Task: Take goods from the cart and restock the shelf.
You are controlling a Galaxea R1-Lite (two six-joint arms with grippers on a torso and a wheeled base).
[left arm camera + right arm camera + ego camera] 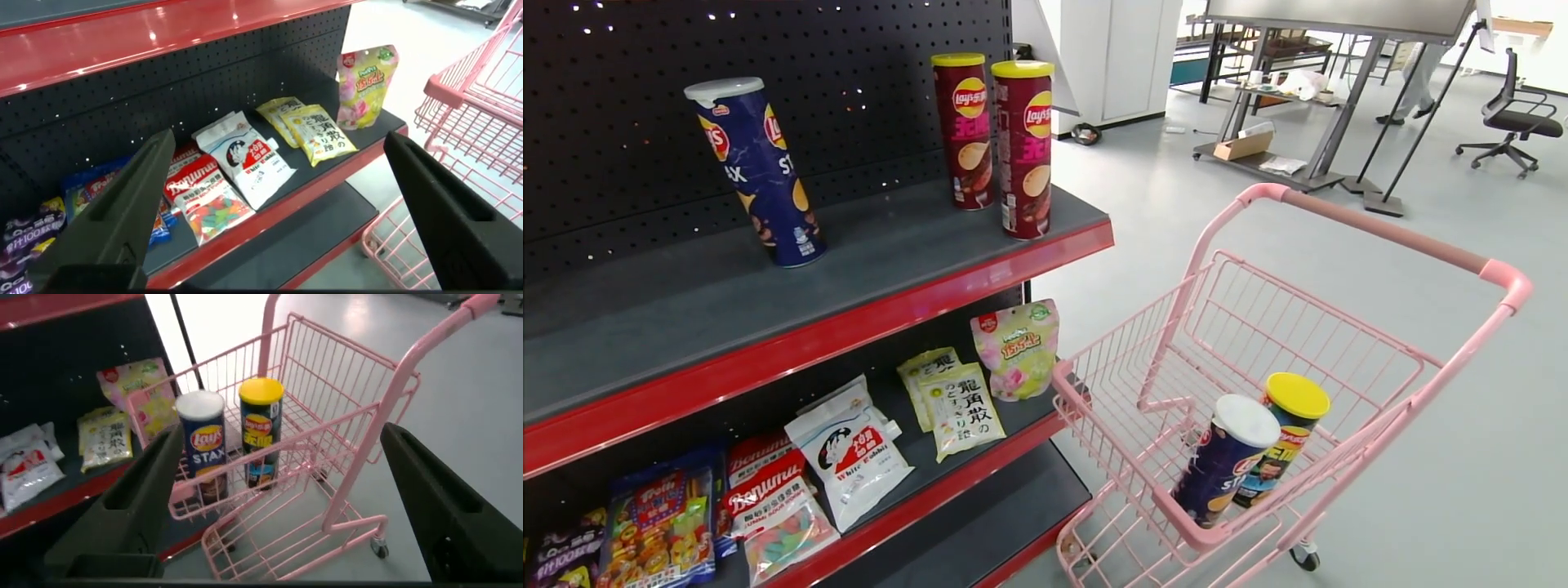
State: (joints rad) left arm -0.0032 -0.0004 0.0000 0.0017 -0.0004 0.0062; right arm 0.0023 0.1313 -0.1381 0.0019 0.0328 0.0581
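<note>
On the left of the head view, the shelf (686, 310) has a dark grey top board with a red front edge. At upper left, a blue can (756, 171) with a white lid stands on that board, close to the black pegboard back. Right of it, at top centre, the rear maroon can (964, 131) and the front maroon can (1023, 147) stand just beside each other near the board's end, both with yellow lids.

At lower left, the lower board holds lying snack bags. From the left these are bright candy bags (658, 531), red bags (768, 490), a white bag (849, 453) and yellow bags (960, 408). A pink-and-green pouch (1017, 347) stands at the board's right end.

The pink cart (1388, 233) takes up the lower right, just beside the shelf's end. In the basket corner nearest the camera stand a white-lidded can (1225, 469) and a yellow-lidded can (1286, 433), side by side and touching.

In the left wrist view, the left gripper (278, 139) hangs in front of the lower board. Its two dark fingers are spread wide and grasp nothing, and the white bag and yellow bags show between them farther off.

In the right wrist view, the right gripper (282, 431) points nearly level towards the cart. Its fingers are likewise released and empty, with the two cans framed between them farther off.
</note>
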